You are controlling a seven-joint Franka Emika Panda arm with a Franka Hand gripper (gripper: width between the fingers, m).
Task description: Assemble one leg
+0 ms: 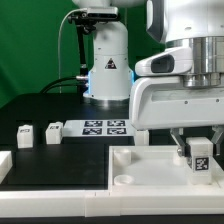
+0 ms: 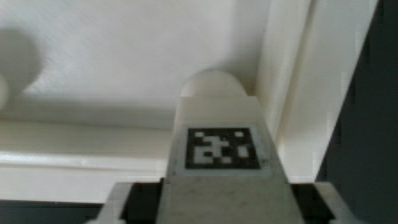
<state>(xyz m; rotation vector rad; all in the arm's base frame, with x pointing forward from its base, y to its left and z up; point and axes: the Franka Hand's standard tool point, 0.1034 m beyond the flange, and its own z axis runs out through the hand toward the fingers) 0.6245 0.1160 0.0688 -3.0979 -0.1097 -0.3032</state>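
My gripper is shut on a leg, a small white block with a black-and-white tag facing the exterior view. It holds the leg upright in the large white table piece, near its corner at the exterior view's right. In the wrist view the leg runs out from between my fingers, tag up, its rounded tip close to the table piece's raised rim. Two more legs lie on the black table at the exterior view's left.
The marker board lies behind the table piece, in front of the robot base. A white block sits at the exterior view's left edge. A round socket shows in the table piece's near corner.
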